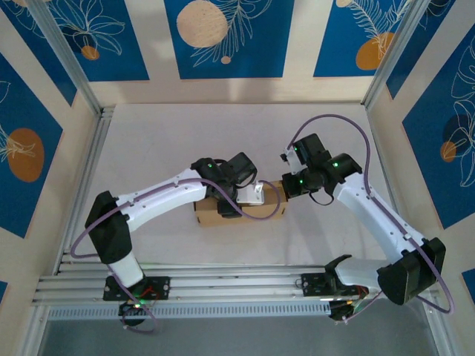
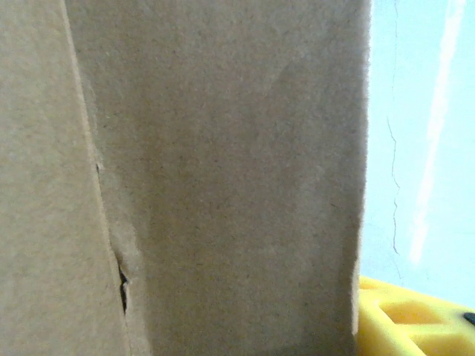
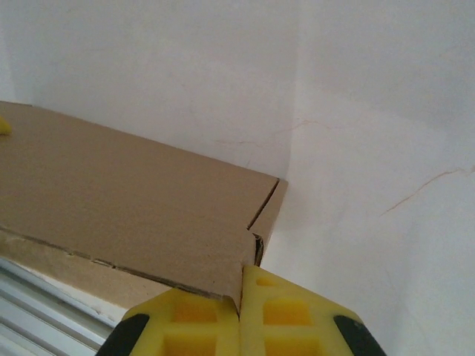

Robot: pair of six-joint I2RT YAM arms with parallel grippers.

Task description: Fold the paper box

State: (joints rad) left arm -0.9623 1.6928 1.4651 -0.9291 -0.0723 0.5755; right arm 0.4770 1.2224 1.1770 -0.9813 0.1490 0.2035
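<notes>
Pinching seems to be the right gripper [image 3: 241,300]'s job here: in its wrist view the 2 yellow pads are pressed together, with the end corner of the box [image 3: 133,193] running down into the seam between them. I judge that it has nipped that thin end wall to keep it upright or tucked against the lid panel.

From the top view the box [image 1: 223,216] lies on the table [image 1: 185,141], midway between the 2 arms and just ahead of their bases. It reads as a shallow, closed brown block and not as a flat sheet, so the fold looks well along. The right gripper [image 1: 288,185] meets it at its right end.

Over the top of the box sits the left gripper [image 1: 249,199], probably pressing down so the box cannot slide or spring open while the other end is worked. Its wrist view is taken up by cardboard very close to the lens, with a crease and a small tear low on the left. 1 yellow finger [image 2: 415,322] peeks in at the lower right. This gripper's fingers are apart, not clamped on a panel.

Corrugated board springs back, so I would expect the corner to lift if either hold lets go early.
</notes>
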